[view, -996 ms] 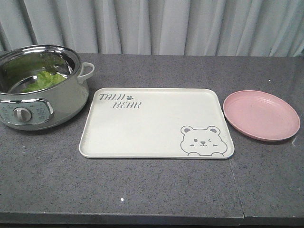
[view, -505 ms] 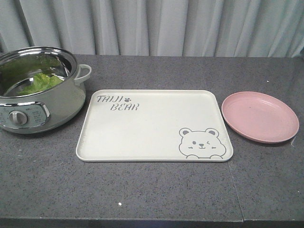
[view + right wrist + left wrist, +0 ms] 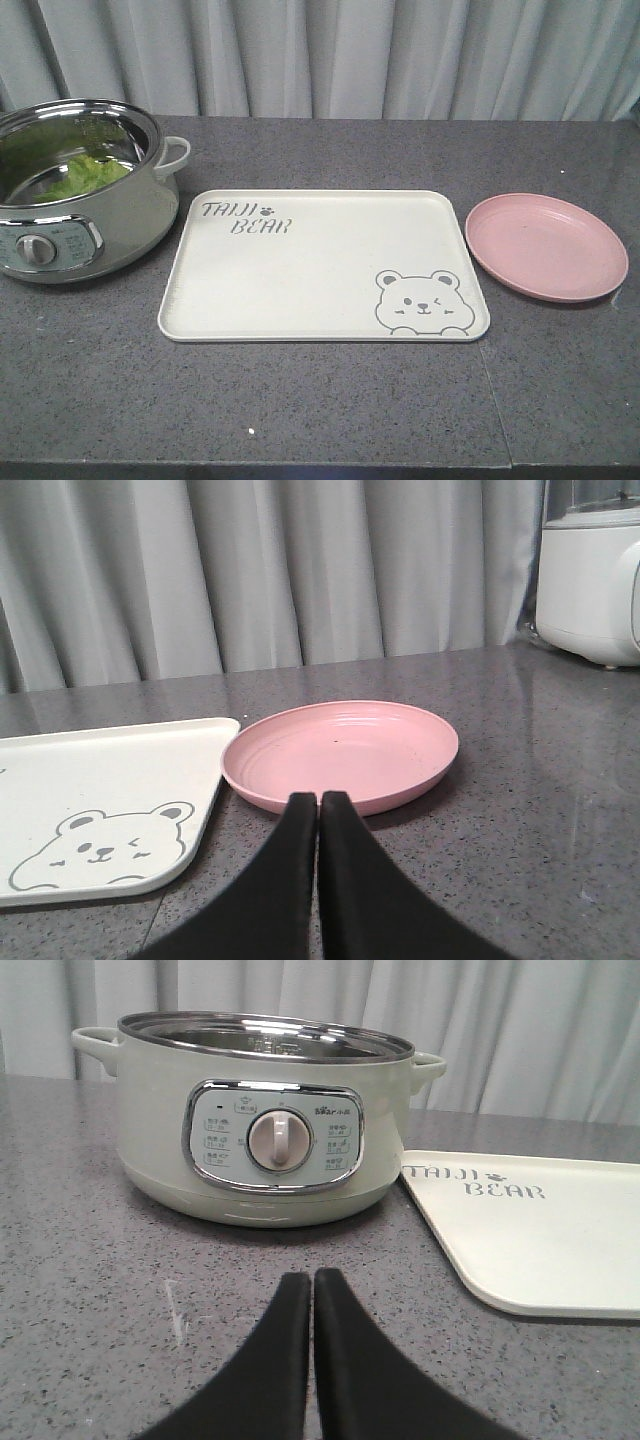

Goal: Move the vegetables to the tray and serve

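Observation:
A green lettuce leaf (image 3: 85, 174) lies inside the steel-lined electric pot (image 3: 80, 240) at the far left. The cream tray (image 3: 320, 300) with "TAIJI BEAR" lettering and a bear drawing lies flat in the middle, with nothing on it. It also shows in the left wrist view (image 3: 560, 1250) and the right wrist view (image 3: 110, 780). My left gripper (image 3: 313, 1278) is shut and empty, low over the counter in front of the pot (image 3: 270, 1110). My right gripper (image 3: 319, 800) is shut and empty, just in front of the pink plate (image 3: 345, 750). Neither gripper shows in the front view.
The round pink plate (image 3: 545, 245) lies right of the tray, with nothing on it. A white appliance (image 3: 592, 580) stands at the far right of the dark speckled counter (image 3: 320, 400). Grey curtains hang behind.
The whole scene has shifted slightly left and down in the front view, as from camera motion. The objects keep their places relative to each other.

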`<state>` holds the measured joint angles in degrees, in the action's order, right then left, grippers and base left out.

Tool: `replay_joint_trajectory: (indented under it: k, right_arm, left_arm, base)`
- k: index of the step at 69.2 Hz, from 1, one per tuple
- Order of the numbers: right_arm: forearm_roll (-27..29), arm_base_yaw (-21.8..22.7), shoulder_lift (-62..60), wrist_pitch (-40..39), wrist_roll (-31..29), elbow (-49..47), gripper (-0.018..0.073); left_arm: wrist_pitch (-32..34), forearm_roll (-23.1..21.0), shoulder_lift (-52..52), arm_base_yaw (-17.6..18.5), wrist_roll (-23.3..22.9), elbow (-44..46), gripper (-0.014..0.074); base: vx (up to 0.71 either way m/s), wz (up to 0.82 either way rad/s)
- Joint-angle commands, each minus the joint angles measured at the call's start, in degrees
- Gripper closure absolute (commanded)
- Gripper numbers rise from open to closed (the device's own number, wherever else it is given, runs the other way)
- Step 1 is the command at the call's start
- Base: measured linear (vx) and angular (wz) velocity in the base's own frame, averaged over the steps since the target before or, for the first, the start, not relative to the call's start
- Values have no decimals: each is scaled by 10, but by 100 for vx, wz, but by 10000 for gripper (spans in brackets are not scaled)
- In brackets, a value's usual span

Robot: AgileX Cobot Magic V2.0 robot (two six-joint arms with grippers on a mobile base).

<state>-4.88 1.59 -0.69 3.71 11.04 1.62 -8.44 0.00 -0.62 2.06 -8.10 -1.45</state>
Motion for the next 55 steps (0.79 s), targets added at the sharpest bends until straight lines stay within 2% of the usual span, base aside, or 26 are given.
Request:
replay_joint_trajectory:
  k: [1, 55]
  right_arm:
    - [-3, 3, -3, -44, -6, 8, 561]
    - [-3, 3, -3, -43, -6, 8, 561]
  left_arm:
    - [47, 0, 5, 1, -2, -12, 602]
    - [47, 0, 5, 1, -2, -12, 602]
  base:
    - [0, 0]
    - [0, 0]
